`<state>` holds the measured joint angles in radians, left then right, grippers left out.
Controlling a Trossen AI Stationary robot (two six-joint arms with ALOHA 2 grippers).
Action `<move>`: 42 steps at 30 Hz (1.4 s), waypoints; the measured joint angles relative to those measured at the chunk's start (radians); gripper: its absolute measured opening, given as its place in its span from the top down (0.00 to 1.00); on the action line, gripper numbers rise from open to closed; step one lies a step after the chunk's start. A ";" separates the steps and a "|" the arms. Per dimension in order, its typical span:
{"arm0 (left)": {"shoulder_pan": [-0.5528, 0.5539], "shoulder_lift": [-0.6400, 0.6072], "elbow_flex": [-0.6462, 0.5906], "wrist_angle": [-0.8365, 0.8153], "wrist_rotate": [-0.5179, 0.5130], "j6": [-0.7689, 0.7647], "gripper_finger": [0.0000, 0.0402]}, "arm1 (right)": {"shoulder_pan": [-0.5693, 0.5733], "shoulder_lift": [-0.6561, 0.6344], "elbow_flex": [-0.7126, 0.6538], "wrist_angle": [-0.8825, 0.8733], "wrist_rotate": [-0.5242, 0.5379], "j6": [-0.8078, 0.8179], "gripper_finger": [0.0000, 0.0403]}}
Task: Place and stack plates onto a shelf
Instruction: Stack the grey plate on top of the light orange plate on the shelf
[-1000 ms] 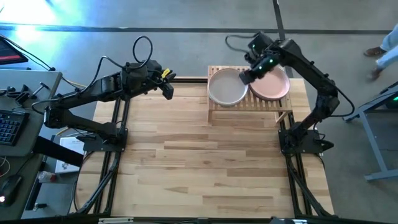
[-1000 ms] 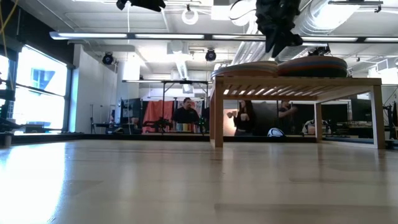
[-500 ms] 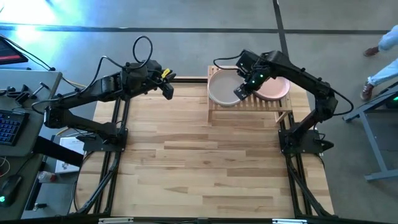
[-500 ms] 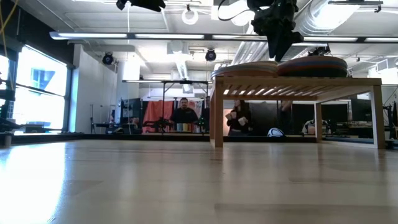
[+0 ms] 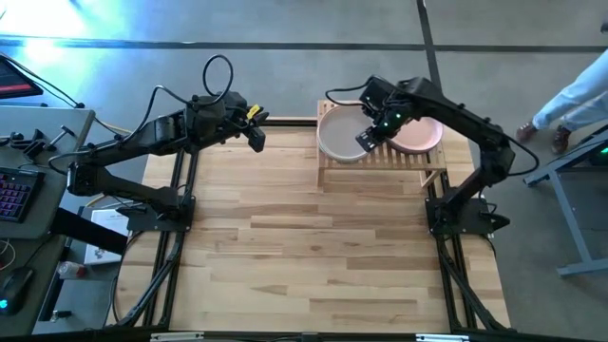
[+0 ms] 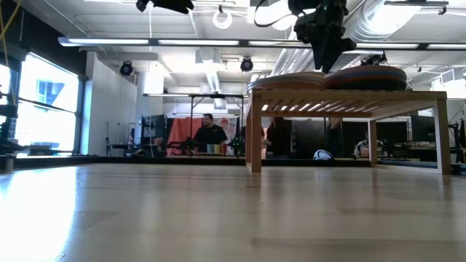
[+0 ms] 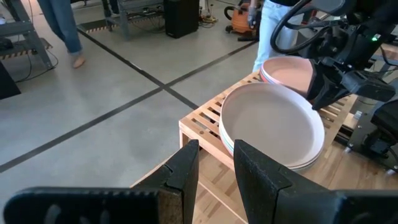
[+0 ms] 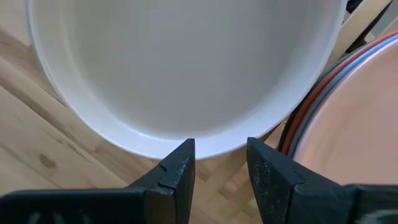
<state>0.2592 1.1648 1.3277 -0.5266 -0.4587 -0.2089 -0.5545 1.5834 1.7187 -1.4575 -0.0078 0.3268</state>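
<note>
High view: the right gripper (image 5: pixel 365 142) has slid from above the gap between the two stacks to the near edge of the beige-grey plate (image 5: pixel 342 134), and it holds nothing. That plate tops the left stack on the shelf (image 5: pixel 418 168); the pink plate (image 5: pixel 422 136) tops the right stack. No plate lies on the tabletop (image 5: pixel 313 247), and the arm seems to be closing in on the beige-grey one. The left gripper (image 5: pixel 255 138) waits over the table's far left edge, unmoved.

Low view: only here do both stacks show edge-on, sitting flat on the shelf's slats, with the right gripper hanging just above between them.

Left wrist view: its own fingers stand slightly apart, empty; several rims show under the beige-grey plate.

Right wrist view: its fingers are parted, clear of the plate's rim; rust and grey-blue rims show beneath the pink plate.
</note>
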 joint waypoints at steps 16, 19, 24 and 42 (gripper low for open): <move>0.000 0.000 0.000 0.000 0.000 0.000 0.78 | 0.000 0.015 0.000 0.007 -0.024 0.032 0.70; 0.000 0.000 0.000 0.000 0.000 -0.001 0.78 | 0.000 0.023 0.000 0.004 -0.026 0.032 0.70; 0.000 0.000 0.000 -0.001 0.000 -0.001 0.78 | 0.000 0.050 0.000 -0.002 -0.028 0.010 0.70; 0.000 0.000 0.000 -0.004 0.003 -0.026 0.78 | -0.002 0.014 0.000 0.188 -0.027 0.006 0.70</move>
<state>0.2588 1.1648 1.3277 -0.5308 -0.4557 -0.2344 -0.5567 1.5970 1.7187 -1.2693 -0.0345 0.3330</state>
